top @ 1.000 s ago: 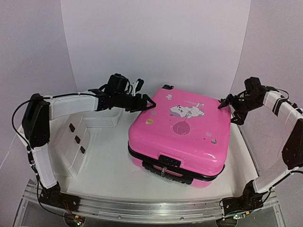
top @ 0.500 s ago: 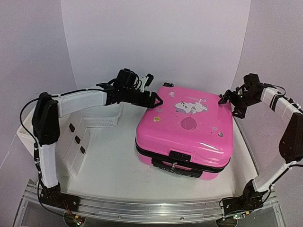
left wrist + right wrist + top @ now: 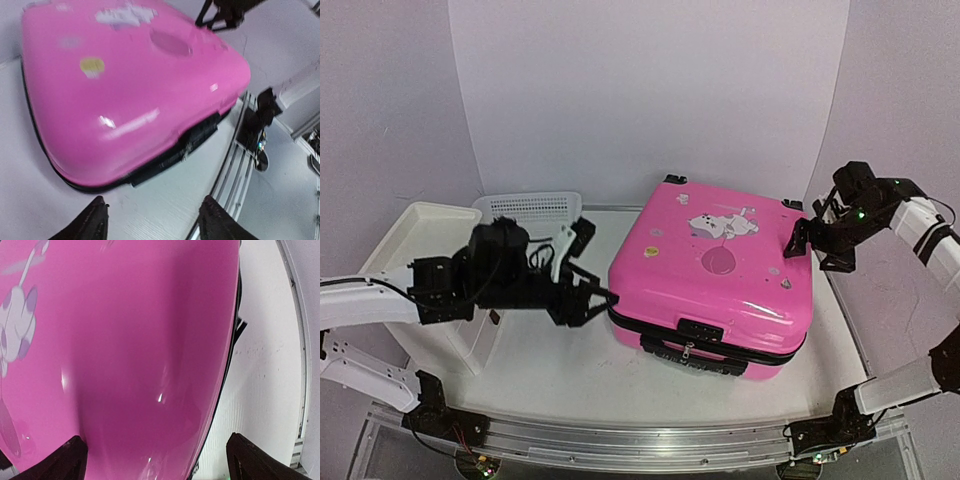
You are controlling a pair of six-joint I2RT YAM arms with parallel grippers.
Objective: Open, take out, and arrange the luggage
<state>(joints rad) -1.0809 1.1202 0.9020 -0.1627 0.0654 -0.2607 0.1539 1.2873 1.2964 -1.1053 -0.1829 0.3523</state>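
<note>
The pink hard-shell luggage (image 3: 715,275) lies flat and shut on the table, stickers up, black zipper and lock at its front edge. It fills the left wrist view (image 3: 125,85) and the right wrist view (image 3: 125,355). My left gripper (image 3: 588,296) is open and empty just off the luggage's front left corner, well above the table. My right gripper (image 3: 817,247) is open and empty, its jaws spread over the luggage's right rear edge.
A white drawer unit (image 3: 435,290) stands at the left, partly behind my left arm. A white mesh basket (image 3: 530,208) sits behind it. A metal rail (image 3: 640,440) runs along the table's near edge.
My left arm has swung from the luggage's back left corner to its front left corner. My right gripper has moved slightly along the right edge. The luggage stays where it was half a second ago.
</note>
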